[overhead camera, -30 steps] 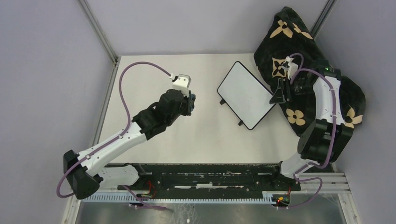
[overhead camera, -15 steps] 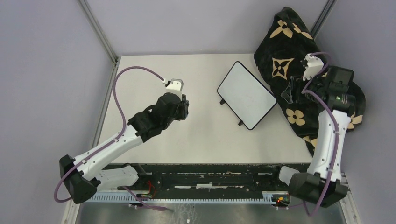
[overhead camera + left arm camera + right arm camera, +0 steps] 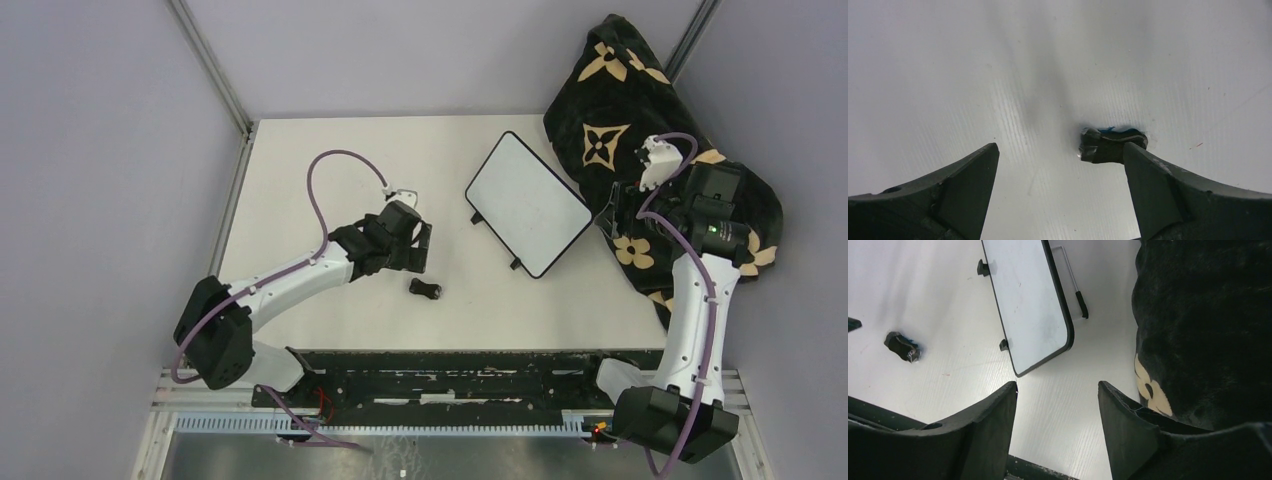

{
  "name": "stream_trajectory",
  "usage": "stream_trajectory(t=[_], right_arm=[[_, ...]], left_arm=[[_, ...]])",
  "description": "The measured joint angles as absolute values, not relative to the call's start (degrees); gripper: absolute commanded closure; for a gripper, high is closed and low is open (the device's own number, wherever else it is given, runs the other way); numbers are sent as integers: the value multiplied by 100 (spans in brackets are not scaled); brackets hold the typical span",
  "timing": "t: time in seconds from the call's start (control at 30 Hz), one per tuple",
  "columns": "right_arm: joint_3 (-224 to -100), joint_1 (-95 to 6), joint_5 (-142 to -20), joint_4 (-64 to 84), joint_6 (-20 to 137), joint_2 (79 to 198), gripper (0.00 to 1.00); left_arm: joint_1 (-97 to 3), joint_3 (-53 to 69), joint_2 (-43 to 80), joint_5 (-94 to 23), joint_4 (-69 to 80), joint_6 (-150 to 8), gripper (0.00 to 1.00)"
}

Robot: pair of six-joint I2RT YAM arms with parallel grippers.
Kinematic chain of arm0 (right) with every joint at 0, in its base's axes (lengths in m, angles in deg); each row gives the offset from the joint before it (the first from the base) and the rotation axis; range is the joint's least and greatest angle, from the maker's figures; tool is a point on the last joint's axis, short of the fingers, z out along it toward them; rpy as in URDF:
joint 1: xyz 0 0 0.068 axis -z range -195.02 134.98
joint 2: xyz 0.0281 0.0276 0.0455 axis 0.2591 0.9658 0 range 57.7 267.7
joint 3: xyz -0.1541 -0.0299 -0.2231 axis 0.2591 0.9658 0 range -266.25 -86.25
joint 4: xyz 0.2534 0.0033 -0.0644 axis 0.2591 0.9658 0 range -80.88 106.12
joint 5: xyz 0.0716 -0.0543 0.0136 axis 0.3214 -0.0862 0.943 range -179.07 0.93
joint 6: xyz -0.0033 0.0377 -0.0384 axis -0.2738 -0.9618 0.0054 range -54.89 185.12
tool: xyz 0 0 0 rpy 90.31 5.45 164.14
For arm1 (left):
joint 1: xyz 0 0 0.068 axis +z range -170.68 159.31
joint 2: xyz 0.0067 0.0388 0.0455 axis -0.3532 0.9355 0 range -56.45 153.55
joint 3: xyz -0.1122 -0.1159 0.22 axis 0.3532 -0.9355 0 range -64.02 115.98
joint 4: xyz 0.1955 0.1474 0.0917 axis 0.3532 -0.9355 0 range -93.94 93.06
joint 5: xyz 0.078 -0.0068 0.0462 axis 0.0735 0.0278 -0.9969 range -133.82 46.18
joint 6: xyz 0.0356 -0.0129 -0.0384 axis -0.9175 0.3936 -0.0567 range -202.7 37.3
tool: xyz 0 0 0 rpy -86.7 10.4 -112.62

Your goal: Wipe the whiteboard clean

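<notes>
Top external: whiteboard [image 3: 527, 203] propped at a tilt, just beside blanket [image 3: 620, 100], looking wiped clean, perhaps faint specks left. Left gripper [image 3: 1060, 150] spread wide, empty, well apart from blanket; right gripper [image 3: 1058, 387] parted, empty, at blanket's edge.

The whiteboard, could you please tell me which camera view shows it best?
The top external view: the whole whiteboard is there, all four corners and both feet, uncovered. The right wrist view is closer but cuts it off at the picture's top edge. The left wrist view misses it.
</notes>
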State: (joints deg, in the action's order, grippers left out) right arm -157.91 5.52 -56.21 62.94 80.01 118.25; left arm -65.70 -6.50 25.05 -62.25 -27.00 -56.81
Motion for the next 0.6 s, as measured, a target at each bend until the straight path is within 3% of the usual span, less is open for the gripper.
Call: stream_trajectory(t=[0.33, 0.6], right_arm=[[-15362, 552, -6030, 6246, 8054, 11764, 29], [-14973, 552, -6635, 6108, 8038, 11797, 28]], left_arm=[[-5608, -807, 1632, -6232, -2796, -5690, 1], [-5090, -766, 1676, -6348, -2991, -5708, 1]])
